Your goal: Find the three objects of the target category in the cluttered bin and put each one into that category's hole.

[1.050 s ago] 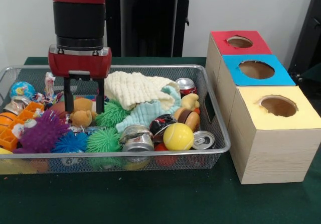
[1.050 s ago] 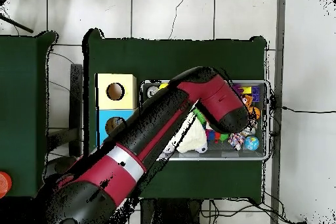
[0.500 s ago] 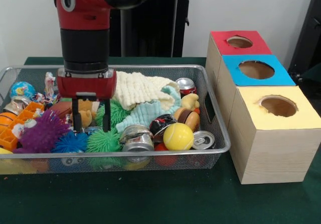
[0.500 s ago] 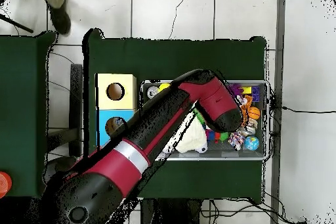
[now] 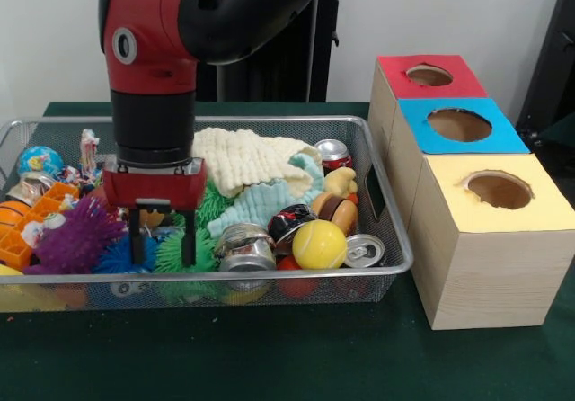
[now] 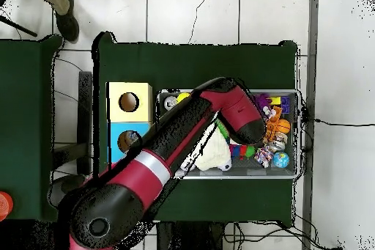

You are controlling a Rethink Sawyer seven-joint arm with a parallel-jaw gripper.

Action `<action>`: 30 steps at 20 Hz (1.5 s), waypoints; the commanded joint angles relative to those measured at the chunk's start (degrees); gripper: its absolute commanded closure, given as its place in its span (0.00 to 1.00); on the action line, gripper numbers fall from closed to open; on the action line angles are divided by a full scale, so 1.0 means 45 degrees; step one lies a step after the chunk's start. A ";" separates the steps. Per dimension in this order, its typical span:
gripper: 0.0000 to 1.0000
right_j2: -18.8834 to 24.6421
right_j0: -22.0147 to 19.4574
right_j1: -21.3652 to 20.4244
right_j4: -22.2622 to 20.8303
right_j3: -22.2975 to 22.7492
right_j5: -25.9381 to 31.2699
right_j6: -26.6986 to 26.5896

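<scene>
Lowered since the earlier frame, the pincer (image 5: 163, 237) is now held with fingers apart among the spiky balls, one at the blue ball and the other at a green one in the wire bin (image 5: 388, 239), near the front wall.

1. The arm (image 5: 193, 10) has glossy red shells with black joint sections.
2. A round grey disc sits on the red elbow housing.
3. The gripper (image 5: 163, 239) has a red boxy body and two thin black fingers (image 5: 189, 236).
4. From overhead, a silver band rings the arm.
</scene>
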 commanded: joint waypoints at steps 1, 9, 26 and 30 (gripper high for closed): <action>0.00 0.1947 -0.0434 0.0812 0.1116 -0.1306 0.0836 0.3266; 0.00 0.1425 0.0365 0.0599 0.0702 -0.0336 -0.0199 0.5180; 0.00 0.1798 0.1223 0.0233 0.0491 0.1716 -0.0497 0.4623; 0.00 0.2101 0.0933 -0.0111 0.0634 0.2321 -0.0618 0.3356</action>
